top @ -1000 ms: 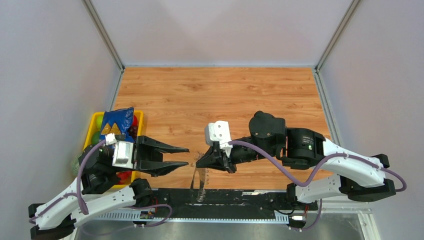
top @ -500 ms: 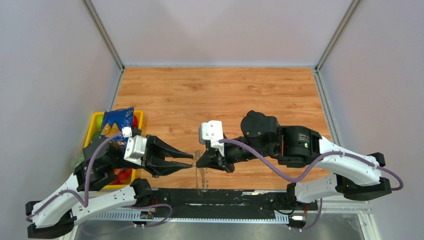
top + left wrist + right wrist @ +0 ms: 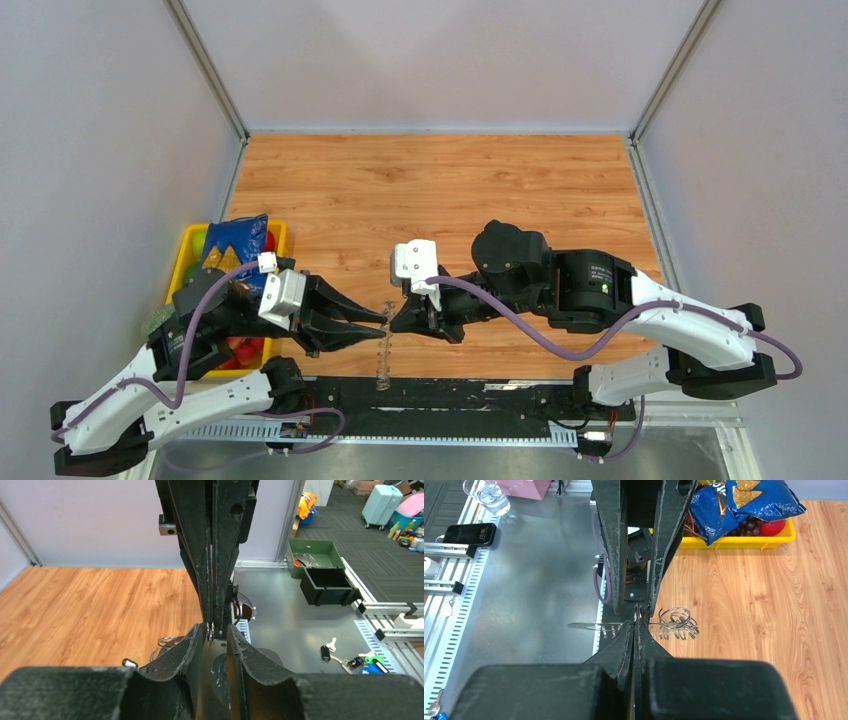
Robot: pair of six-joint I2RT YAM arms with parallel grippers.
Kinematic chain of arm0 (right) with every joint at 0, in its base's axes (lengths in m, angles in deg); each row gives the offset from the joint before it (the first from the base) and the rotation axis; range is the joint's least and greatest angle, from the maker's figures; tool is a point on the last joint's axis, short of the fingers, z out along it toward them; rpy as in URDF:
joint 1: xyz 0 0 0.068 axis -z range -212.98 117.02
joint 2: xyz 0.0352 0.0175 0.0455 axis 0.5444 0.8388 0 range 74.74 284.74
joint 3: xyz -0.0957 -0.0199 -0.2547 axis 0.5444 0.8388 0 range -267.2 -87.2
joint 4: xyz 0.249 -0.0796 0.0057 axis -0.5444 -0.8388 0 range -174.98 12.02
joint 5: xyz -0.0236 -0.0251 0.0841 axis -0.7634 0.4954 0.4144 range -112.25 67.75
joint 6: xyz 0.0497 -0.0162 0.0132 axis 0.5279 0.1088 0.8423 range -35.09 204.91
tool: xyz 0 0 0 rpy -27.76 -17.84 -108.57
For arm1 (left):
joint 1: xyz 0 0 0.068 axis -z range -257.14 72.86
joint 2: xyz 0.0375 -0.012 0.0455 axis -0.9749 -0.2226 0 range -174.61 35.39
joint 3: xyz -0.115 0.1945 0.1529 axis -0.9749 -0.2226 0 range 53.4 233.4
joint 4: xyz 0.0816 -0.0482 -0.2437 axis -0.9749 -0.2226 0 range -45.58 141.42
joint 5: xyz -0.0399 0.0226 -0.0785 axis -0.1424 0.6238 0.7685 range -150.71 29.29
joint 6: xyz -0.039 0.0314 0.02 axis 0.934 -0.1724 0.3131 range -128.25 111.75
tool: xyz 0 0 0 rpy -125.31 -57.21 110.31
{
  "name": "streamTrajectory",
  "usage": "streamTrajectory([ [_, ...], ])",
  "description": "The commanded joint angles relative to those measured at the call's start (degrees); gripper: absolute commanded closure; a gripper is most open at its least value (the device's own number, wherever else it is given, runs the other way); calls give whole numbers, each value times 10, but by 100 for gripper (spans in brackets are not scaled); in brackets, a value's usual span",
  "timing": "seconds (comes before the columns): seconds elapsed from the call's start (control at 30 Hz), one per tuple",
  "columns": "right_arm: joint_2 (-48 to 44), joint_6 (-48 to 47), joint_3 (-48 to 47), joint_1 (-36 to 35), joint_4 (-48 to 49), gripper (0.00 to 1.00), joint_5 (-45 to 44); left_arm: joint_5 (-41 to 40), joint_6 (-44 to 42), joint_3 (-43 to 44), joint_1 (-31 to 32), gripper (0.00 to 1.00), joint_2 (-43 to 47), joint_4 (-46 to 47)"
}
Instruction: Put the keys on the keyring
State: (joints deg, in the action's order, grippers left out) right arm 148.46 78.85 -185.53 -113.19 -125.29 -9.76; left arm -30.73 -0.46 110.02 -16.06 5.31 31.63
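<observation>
A wood-grain table (image 3: 440, 190) sits inside three pale grey walls; at its left edge stands one yellow bin (image 3: 190, 245) with one blue snack bag (image 3: 235, 245) lying across it. Two arms reach in from the near edge and meet tip to tip just short of the table's middle. The right gripper (image 3: 395, 323) is pressed fully closed, its two fingers pinching the thin wire of the keyring (image 3: 382, 360); there is one such hoop, seen almost edge-on from above, running from the fingertips back toward the near edge, its jagged fringe of small metal bits showing along one side in the right wrist view (image 3: 676, 622). The left gripper (image 3: 382, 327) faces it with its jaws narrow but not closed; its two fingers straddle the right fingertips and the pinched wire, a slim gap showing on either side. One small black-headed key (image 3: 129, 662) shows beside the hoop in the left wrist view; whether any key hangs on the hoop itself cannot be told.
</observation>
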Motion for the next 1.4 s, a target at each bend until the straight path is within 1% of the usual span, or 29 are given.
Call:
streamTrajectory([
  [0.0,-1,5,-32,-1,17,100,-6,5,7,12,0,70,-5,-5],
  [0.1,0,4,-34,-1,17,100,-5,6,6,10,0,73,-6,-5],
  [0.17,-1,4,-36,-1,17,100,-5,6,4,9,0,79,-8,-6],
  [0.2,-1,5,-36,-1,18,100,-4,7,2,9,0,84,-10,-6],
  [0.23,-1,5,-35,-1,17,100,-4,7,1,11,0,87,-11,-6],
  [0.27,-1,5,-35,-1,16,100,-4,8,-1,11,0,94,-12,-5],
  [0.33,-1,5,-32,-2,16,100,-4,9,-6,12,0,99,-15,-5],
  [0.5,-6,5,-29,-1,17,100,-2,11,-10,3,0,100,-16,8],
  [0.53,-9,5,-27,-1,17,98,-2,10,-10,-3,0,100,-13,19],
  [0.63,-29,9,-8,-2,32,82,-7,13,-11,-21,0,100,0,48],
  [0.7,-62,11,17,-1,58,72,-17,18,-10,-39,0,100,12,78],
  [0.87,-130,12,103,-1,132,60,-32,24,2,-75,1,100,30,161],
  [0.97,-150,12,131,-1,160,58,-29,29,12,-86,0,100,33,190],
  [1.03,-157,11,146,-1,174,58,-26,29,20,-98,0,100,38,240],
  [1.13,-163,9,165,-1,194,58,-21,22,33,-119,0,100,47,282],
  [1.37,-170,-13,204,-1,260,64,-9,-19,64,-166,0,100,73,387],
])
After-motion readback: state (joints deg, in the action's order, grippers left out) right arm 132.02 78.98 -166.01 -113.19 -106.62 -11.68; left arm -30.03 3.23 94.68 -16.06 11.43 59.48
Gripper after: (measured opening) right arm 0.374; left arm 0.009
